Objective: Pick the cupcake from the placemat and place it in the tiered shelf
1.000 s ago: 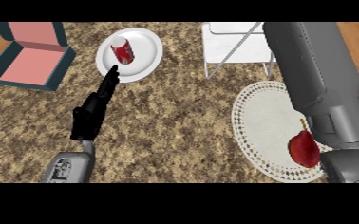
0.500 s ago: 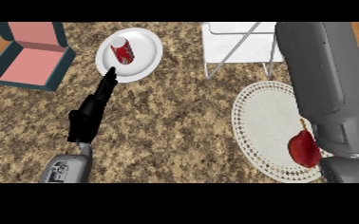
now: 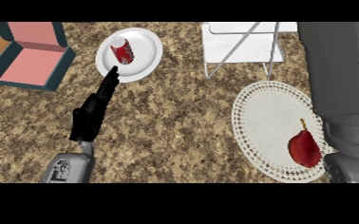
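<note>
Slim black left hand on a light grey forearm; the right forearm is broad, darker grey.

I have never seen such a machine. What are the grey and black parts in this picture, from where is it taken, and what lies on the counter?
The picture is taken from the robot's head, looking steeply down at a speckled counter. The grey tubes are its forearms. The black left hand stretches out with straight fingers, its tip at the rim of a white plate that carries a red and white item. It holds nothing. The right forearm comes along the right edge; its hand is not visible. Beside it lies a round white placemat with a dark red, pear-like object on it. At the top stands a white wire shelf, at the left a teal box with a pink inside.
</note>
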You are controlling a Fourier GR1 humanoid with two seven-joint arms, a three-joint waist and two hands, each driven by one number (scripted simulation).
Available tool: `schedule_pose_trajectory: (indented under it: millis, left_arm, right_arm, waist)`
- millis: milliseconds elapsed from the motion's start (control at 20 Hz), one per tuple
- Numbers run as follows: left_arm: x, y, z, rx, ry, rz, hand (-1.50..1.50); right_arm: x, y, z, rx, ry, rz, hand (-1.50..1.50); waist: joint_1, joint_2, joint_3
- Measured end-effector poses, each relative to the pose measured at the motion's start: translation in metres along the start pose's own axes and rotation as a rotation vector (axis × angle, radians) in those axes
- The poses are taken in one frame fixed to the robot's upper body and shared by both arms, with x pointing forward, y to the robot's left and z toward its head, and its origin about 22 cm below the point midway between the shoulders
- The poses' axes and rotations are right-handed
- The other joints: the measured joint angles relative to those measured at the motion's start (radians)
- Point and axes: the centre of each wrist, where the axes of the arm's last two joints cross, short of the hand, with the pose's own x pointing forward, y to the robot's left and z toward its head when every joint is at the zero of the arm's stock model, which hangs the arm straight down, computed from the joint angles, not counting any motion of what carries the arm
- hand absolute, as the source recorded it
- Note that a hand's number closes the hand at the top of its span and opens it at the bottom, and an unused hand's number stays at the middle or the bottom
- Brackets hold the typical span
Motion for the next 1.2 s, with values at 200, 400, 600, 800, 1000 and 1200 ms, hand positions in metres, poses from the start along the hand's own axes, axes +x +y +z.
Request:
schedule_pose_trajectory:
  millis: [200,400,600,800,1000,1200]
  left_arm:
    - [0.0,0.005,0.004,0.007,-0.003,0.002,0.0]
    - [-0.007,0.005,0.008,0.021,0.003,0.004,0.0]
    - [-0.003,0.008,0.006,0.033,0.006,0.004,0.0]
    - [-0.006,0.009,0.006,0.047,0.016,0.007,0.0]
    - [-0.008,0.016,0.007,0.05,0.023,0.011,0.0]
    - [-0.006,0.017,0.007,0.054,0.02,0.009,0.0]
  right_arm:
    - [0.015,-0.027,-0.017,-0.098,0.037,-0.123,-1.5]
    - [0.016,-0.066,-0.031,-0.172,0.087,-0.168,-1.5]
    - [0.004,-0.108,-0.042,-0.19,0.19,-0.152,-1.5]
    - [-0.015,-0.152,-0.045,-0.157,0.258,-0.094,-1.5]
    - [-0.04,-0.202,-0.04,-0.13,0.276,-0.041,-1.5]
    - [-0.058,-0.254,-0.032,-0.091,0.277,-0.016,-1.5]
  waist:
    - [-0.002,-0.002,0.0]
    - [-0.017,-0.006,0.0]
    - [-0.031,-0.011,0.001]
    - [-0.046,-0.013,0.001]
    - [-0.053,-0.013,0.001]
    - [-0.053,-0.013,0.001]
